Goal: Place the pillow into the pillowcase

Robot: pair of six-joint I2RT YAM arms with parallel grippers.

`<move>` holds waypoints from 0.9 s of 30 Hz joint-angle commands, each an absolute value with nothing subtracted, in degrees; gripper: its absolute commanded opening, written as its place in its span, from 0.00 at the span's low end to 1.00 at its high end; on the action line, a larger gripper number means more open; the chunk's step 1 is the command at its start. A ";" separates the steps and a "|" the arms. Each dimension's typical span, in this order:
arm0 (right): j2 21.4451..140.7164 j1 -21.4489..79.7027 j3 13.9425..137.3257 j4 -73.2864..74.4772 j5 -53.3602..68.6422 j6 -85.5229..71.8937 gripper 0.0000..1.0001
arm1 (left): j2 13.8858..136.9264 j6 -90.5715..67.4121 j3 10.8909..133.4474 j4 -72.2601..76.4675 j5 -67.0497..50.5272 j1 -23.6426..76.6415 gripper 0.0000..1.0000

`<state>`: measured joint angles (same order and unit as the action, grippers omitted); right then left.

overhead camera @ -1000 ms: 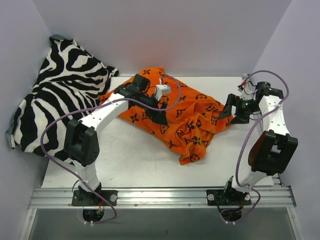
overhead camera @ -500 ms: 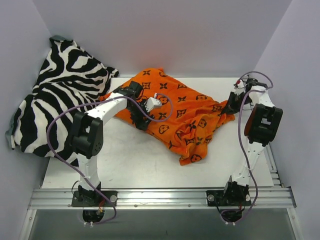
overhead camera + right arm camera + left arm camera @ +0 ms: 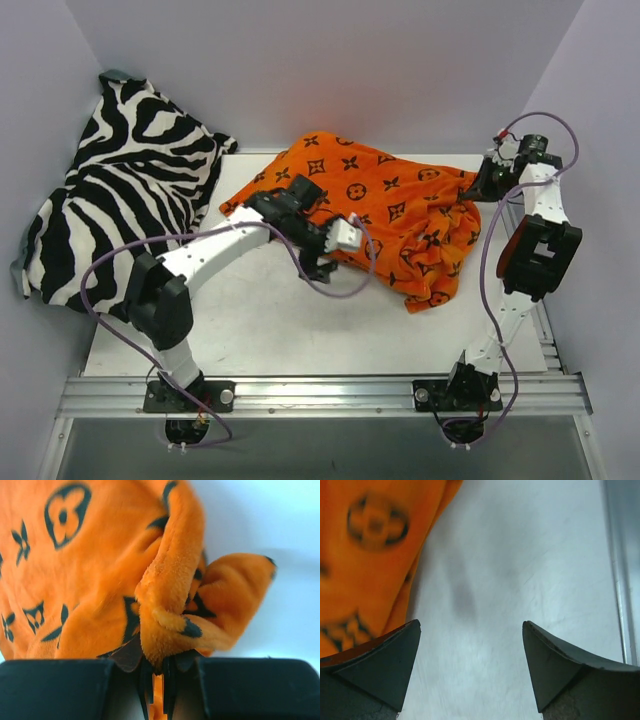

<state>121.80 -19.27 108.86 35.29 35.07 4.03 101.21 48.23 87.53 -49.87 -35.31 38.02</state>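
The orange pillowcase (image 3: 390,205) with dark motifs lies bunched across the far middle of the table. My right gripper (image 3: 478,188) is at its far right corner, shut on a pinched fold of the orange fabric (image 3: 165,605); the fold sits between the jaws of that gripper (image 3: 156,665). My left gripper (image 3: 308,266) hovers at the case's near left edge. In the left wrist view the left gripper (image 3: 471,625) stands open over bare table, with the pillowcase (image 3: 365,555) just beyond its left finger. The pillow is hidden from every view.
A black-and-white zebra-striped cloth (image 3: 120,190) is heaped at the far left, against the wall. Walls close the table at the back and on both sides. A metal rail (image 3: 320,395) runs along the near edge by the arm bases.
My right gripper closed on the pillowcase's right corner and drew it back and to the right; the case shifted right and spread. My left gripper came off the case toward its near edge.
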 commanded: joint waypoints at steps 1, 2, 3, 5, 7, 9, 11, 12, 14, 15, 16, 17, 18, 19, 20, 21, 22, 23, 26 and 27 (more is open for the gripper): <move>117.16 -18.11 103.55 36.82 38.14 5.98 0.00 | 100.19 52.81 89.21 -45.54 -43.94 48.06 0.91; 116.81 -18.02 102.49 37.26 39.10 5.98 0.00 | 101.15 54.13 89.64 -43.53 -44.38 50.08 0.91; 115.85 -17.76 100.13 38.05 39.89 6.59 0.00 | 103.42 57.19 90.43 -43.07 -44.65 52.62 0.91; 114.44 -16.10 97.14 39.99 41.91 7.38 0.00 | 106.42 60.36 92.80 -42.72 -46.22 54.48 0.90; 112.33 -14.69 91.95 41.30 44.55 8.00 0.00 | 107.31 66.16 93.34 -42.71 -47.37 56.77 0.89; 110.40 -12.23 88.96 41.48 45.61 8.09 0.00 | 107.23 73.69 91.50 -42.80 -47.46 58.44 0.89; 109.60 -11.08 86.14 41.31 46.92 7.65 0.00 | 107.49 76.98 90.53 -42.63 -47.55 60.72 0.87; 109.08 -10.73 85.52 41.22 47.37 7.39 0.00 | 107.93 79.25 90.01 -42.71 -47.37 61.43 0.86; 108.72 -10.99 84.82 41.05 47.81 6.77 0.00 | 108.98 81.03 89.39 -42.63 -46.41 62.93 0.84; 108.46 -11.25 84.73 41.04 47.90 6.77 0.00 | 109.33 83.21 88.78 -42.89 -45.97 63.19 0.83; 108.20 -11.77 84.64 41.13 47.99 6.85 0.00 | 109.60 84.80 88.16 -43.24 -45.36 63.37 0.82; 108.11 -12.21 84.55 41.13 47.90 6.86 0.00 | 109.77 86.21 87.55 -44.03 -43.61 63.54 0.79; 107.84 -12.39 84.64 41.13 48.25 6.86 0.00 | 109.95 88.13 86.15 -44.47 -42.72 63.63 0.76; 107.67 -12.91 84.64 41.31 48.34 6.86 0.00 | 110.04 89.37 85.61 -45.26 -42.11 63.72 0.74; 107.40 -13.09 84.90 41.31 48.51 6.94 0.00 | 110.13 90.78 85.00 -47.96 -40.62 63.81 0.72; 106.79 -13.27 84.90 41.31 48.78 6.94 0.00 | 110.21 92.62 84.21 -49.29 -39.65 63.98 0.71; 106.35 -13.79 84.90 41.40 48.87 7.12 0.00 | 110.30 93.25 82.98 -50.35 -38.68 64.16 0.71; 105.91 -14.06 84.82 41.48 48.78 7.47 0.00 | 110.65 93.60 82.45 -51.93 -36.50 64.25 0.71; 104.07 -14.85 83.41 42.53 48.34 8.96 0.00 | 111.44 94.21 80.43 -52.56 -33.41 63.90 0.75; 103.28 -15.03 82.54 42.97 48.34 10.18 0.00 | 111.53 95.61 79.98 -52.21 -32.27 63.29 0.77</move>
<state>108.20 -14.66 83.85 39.22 46.17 7.77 110.89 89.73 81.01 -48.71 -36.03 63.99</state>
